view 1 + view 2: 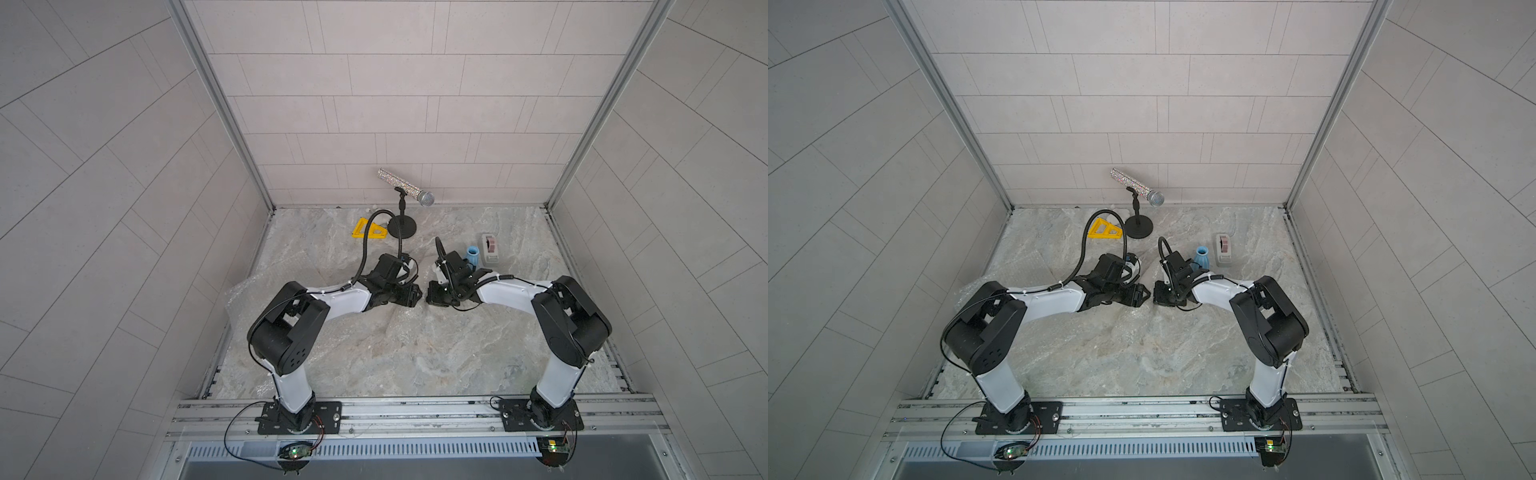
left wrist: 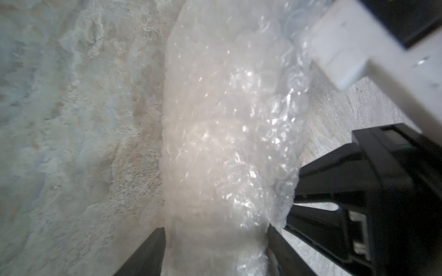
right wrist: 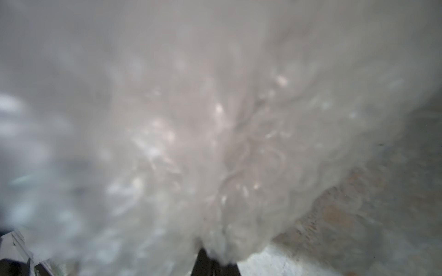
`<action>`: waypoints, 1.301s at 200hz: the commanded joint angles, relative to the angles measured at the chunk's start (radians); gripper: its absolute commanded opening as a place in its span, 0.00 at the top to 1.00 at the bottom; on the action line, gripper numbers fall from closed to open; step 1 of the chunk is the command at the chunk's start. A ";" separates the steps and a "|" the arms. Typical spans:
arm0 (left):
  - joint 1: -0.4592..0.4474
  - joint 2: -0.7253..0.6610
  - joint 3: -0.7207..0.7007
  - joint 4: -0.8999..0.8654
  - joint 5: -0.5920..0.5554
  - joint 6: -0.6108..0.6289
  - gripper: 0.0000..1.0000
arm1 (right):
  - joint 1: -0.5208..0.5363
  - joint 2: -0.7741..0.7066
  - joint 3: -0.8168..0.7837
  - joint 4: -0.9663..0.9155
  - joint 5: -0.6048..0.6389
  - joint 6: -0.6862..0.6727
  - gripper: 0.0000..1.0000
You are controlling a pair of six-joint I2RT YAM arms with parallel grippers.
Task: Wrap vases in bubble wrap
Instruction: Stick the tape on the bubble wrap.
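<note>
White vase (image 2: pixel 203 143), swathed in bubble wrap (image 3: pixel 215 143), lies at the middle of the desk (image 1: pixel 498 353).
Left pincer (image 2: pixel 216 235) clasps the wrapped body, a finger against each flank; right pincer (image 3: pixel 211 259) is pressed together on a gather of film only. Risks: a tug from the right may tear the film or roll the vase out of its cushioned, slippery hold; the blue vase (image 1: pixel 473 254), upright just beside the right arm, may be toppled. Long axis runs level, straight out along the left pincer's reach; the mouth end seems indeterminable through the blur.
</note>
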State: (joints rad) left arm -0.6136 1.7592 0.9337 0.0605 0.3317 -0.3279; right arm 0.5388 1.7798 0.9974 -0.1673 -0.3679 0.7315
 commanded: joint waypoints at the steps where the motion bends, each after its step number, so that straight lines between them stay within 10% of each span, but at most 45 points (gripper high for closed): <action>1: 0.008 0.017 -0.057 -0.130 -0.070 -0.008 0.32 | 0.003 0.007 -0.022 0.090 0.014 0.043 0.93; 53: 0.011 0.005 -0.069 -0.130 -0.077 -0.031 0.33 | -0.012 -0.129 -0.096 0.061 0.041 0.015 0.88; 159: 0.004 -0.014 -0.083 -0.118 -0.099 -0.163 0.33 | 0.001 0.069 -0.074 0.322 0.017 0.060 0.88; 260: 0.004 -0.112 0.018 -0.205 -0.174 -0.187 0.17 | -0.014 -0.211 -0.150 0.019 0.092 -0.078 0.83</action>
State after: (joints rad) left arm -0.6132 1.6752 0.9108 -0.0582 0.1856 -0.5159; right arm 0.5335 1.6386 0.8692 -0.0299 -0.3191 0.7059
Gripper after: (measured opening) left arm 0.798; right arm 0.163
